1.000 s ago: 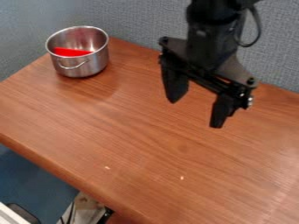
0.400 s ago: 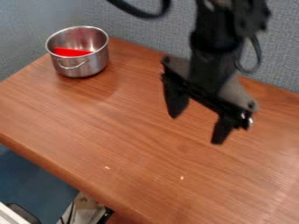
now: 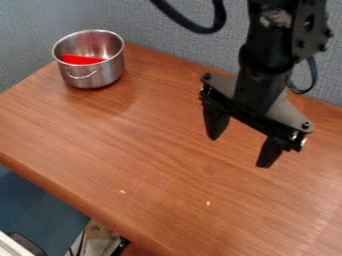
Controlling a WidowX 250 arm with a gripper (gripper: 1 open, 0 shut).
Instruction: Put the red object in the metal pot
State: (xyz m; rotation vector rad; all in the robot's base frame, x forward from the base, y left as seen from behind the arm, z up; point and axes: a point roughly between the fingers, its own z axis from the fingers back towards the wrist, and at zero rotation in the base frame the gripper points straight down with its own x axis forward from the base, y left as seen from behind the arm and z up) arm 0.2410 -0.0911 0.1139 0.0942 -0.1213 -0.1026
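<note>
red object (image 3: 83,59) inside metal pot (image 3: 90,58) | pot far left of gripper (image 3: 245,140) | jaws apart, empty

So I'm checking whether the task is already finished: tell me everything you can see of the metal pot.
The metal pot is small, round and straight-sided, of shiny silver steel with a bright reflective rim. It stands upright near the far left corner of the wooden table, close to the grey wall. The red object lies inside it on the bottom, partly hidden by the near wall. Nothing else touches the pot; the open claw hangs far off to its right.
</note>
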